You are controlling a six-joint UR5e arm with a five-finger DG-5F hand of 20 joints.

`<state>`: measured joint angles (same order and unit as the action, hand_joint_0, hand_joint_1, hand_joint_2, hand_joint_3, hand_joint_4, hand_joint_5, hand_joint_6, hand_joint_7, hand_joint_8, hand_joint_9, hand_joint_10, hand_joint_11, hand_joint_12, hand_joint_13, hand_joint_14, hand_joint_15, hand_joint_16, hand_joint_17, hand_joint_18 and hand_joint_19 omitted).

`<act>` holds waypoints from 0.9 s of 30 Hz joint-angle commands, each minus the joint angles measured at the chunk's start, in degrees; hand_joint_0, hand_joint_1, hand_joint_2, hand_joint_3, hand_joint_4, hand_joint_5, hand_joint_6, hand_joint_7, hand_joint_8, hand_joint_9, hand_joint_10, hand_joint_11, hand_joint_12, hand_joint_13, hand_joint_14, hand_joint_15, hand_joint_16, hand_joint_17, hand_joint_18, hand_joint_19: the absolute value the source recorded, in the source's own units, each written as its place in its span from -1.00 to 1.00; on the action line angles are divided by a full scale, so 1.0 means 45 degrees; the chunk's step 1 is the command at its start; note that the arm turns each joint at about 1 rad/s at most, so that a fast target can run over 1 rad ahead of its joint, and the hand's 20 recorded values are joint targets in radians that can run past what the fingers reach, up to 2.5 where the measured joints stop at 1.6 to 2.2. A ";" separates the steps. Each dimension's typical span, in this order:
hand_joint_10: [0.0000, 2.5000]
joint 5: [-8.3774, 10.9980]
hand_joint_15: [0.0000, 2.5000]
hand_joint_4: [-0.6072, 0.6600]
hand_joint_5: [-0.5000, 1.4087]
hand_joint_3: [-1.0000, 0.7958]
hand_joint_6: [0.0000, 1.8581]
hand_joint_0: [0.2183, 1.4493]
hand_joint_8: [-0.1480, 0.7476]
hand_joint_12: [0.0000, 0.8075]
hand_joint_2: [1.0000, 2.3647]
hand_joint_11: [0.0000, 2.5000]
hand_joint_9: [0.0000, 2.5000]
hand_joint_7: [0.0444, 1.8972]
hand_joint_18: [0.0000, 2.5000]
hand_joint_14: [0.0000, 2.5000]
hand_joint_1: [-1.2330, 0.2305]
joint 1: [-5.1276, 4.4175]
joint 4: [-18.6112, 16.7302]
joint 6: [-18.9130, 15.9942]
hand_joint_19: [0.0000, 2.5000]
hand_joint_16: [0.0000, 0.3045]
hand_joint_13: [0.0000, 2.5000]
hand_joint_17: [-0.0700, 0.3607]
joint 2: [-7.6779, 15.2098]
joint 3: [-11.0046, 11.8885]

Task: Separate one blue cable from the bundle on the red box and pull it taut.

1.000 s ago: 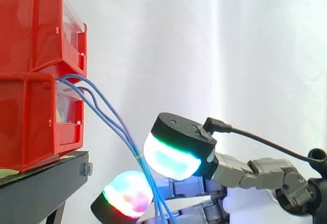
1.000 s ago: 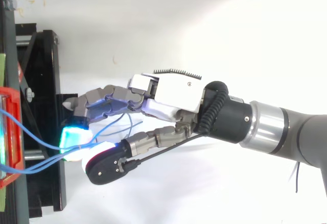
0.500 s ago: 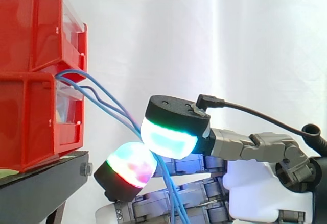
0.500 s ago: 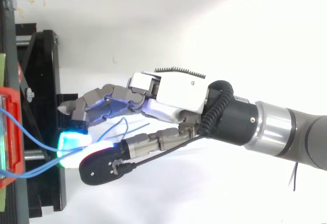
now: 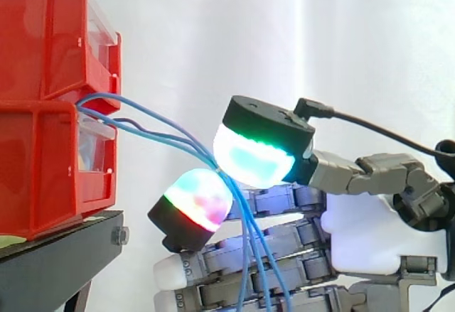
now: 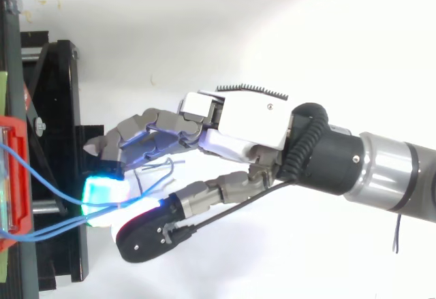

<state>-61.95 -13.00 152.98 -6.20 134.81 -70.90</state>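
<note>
Thin blue cables (image 5: 192, 145) come out the front of the stacked red plastic bins (image 5: 43, 177) on the black metal stand (image 5: 57, 262). They run across with a bit of sag to the robot hand (image 6: 248, 118), then hang straight down. The fingers (image 5: 195, 198) are curled, pinching the bundle between a multicoloured glowing pad and a green one, near the bins.
</note>
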 commanded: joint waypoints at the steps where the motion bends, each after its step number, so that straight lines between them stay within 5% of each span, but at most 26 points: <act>1: -0.99 -0.0003 -0.90 0.23 -0.63 -0.44 -0.10 -0.49 0.00 -0.25 -1.00 -0.74 -0.47 -0.03 -0.63 -1.00 -0.20 -0.0001 0.0750 -0.0010 -0.80 -0.70 -0.70 -0.20 -0.0250 -0.0006; 7: -0.99 -0.0003 -0.89 0.23 -0.62 -0.44 -0.12 -0.51 0.03 -0.24 -1.00 -0.74 -0.45 0.02 -0.62 -1.00 -0.14 0.0019 0.0907 -0.0029 -0.79 -0.70 -0.67 -0.20 -0.0289 -0.0006; 18: -0.99 -0.0003 -0.88 0.07 -0.63 -0.11 -0.07 -0.37 0.04 -0.20 -0.99 -0.71 -0.44 0.01 -0.55 -1.00 -0.41 0.0038 0.0926 -0.0068 -0.80 -0.69 -0.62 -0.19 -0.0289 -0.0006; 27: -0.99 -0.0178 -0.89 0.04 -0.66 -0.33 -0.06 -0.25 -0.06 -0.27 -0.99 -0.70 -0.48 -0.06 -0.57 -1.00 -0.60 0.0097 0.1063 -0.0225 -0.81 -0.72 -0.65 -0.24 -0.0387 -0.0006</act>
<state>-62.52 -12.58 157.30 -7.06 133.23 -70.92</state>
